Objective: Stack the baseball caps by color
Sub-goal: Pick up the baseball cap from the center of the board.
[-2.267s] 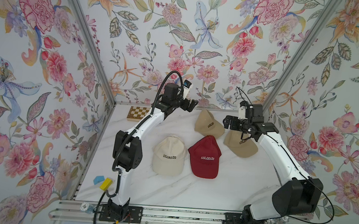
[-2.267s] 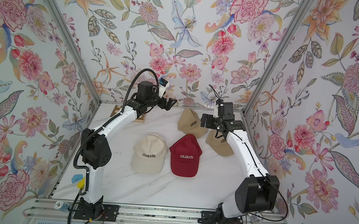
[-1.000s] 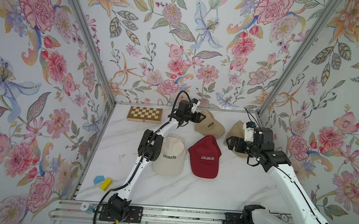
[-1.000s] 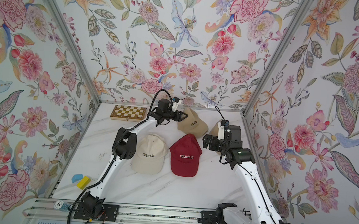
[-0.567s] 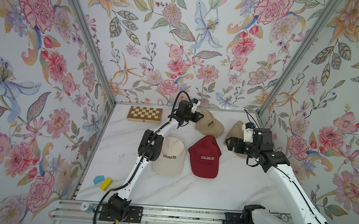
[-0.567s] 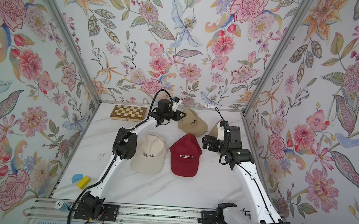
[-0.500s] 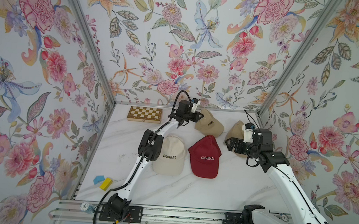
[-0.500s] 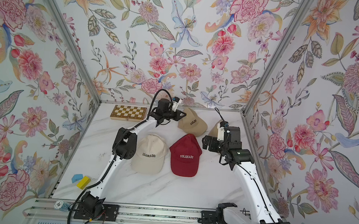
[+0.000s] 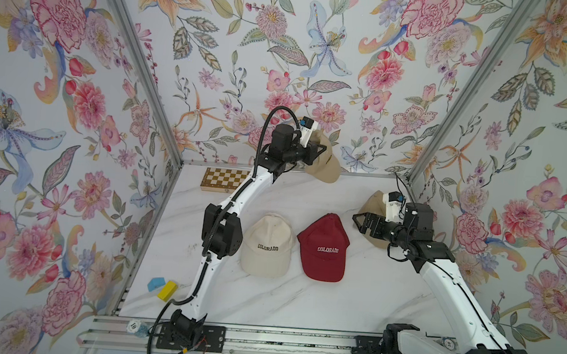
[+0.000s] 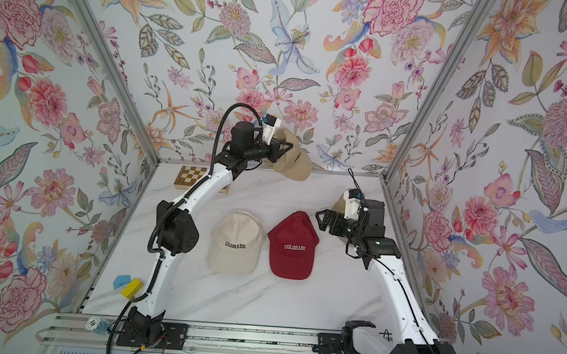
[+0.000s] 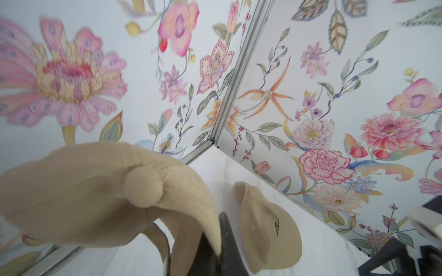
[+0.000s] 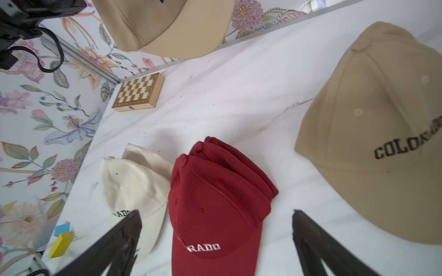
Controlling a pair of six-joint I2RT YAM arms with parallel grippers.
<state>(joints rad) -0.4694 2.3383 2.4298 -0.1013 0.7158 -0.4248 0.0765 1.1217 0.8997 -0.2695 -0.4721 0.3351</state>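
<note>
While holding the lifted tan cap (image 9: 328,169) high over the back of the bench (image 9: 266,306), pinched by a thin fold in the shut fingers of the left gripper (image 9: 321,151), risks a slip: soft cloth, small bite, any swing enough to shake it loose. Risks also a crooked landing on the second tan cap (image 12: 373,124), flat on the bench's right side, if released off-centre. Could clip the right gripper (image 9: 357,223), fingers spread wide and empty, hovering near that cap. Could brush the cream caps (image 9: 268,245) or dark red caps (image 9: 325,249), stacked side by side mid-bench. Reads COLORADO, dark on cream and tan, white on red; unreadable on the lifted one. No writing on the chessboard (image 9: 225,180).
</note>
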